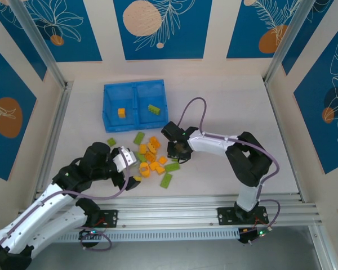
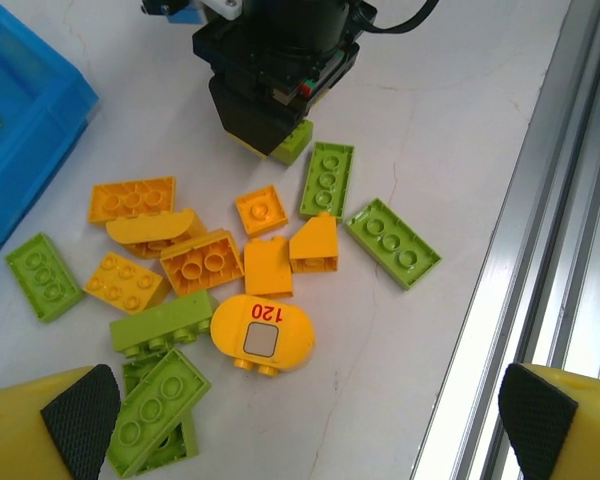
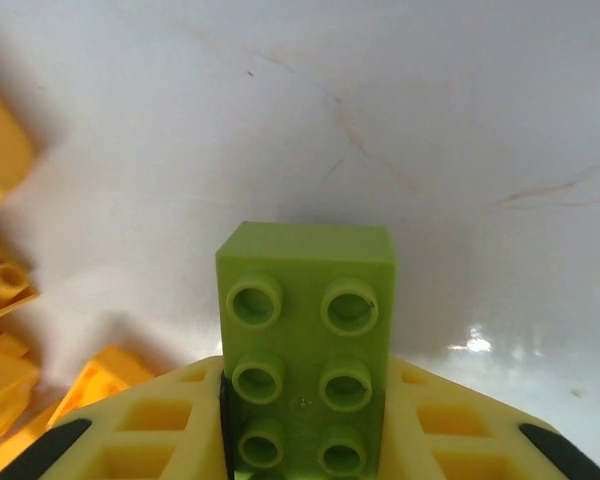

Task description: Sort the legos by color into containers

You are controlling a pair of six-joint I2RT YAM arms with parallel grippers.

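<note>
The legos [image 1: 152, 159] lie in a loose orange-yellow and lime-green pile in front of the blue tray [image 1: 108, 107]. The containers are the tray's two compartments: the left one holds an orange brick [image 1: 121, 112], the right one a green brick [image 1: 154, 109]. My right gripper [image 3: 305, 445] is shut on a lime-green two-by-four-stud brick [image 3: 305, 330] at the pile's right edge, close above the table. From the left wrist view that brick [image 2: 292, 143] pokes out under the right gripper [image 2: 275, 95]. My left gripper [image 2: 305, 430] stands open above the pile's near side, over a rounded yellow piece marked 120 [image 2: 263, 335].
A ridged aluminium rail [image 1: 214, 205] runs along the table's near edge, close to the left gripper's right finger [image 2: 540, 420]. Bare white table [image 1: 231, 107] lies to the right of the tray. Panel walls close in the back and sides.
</note>
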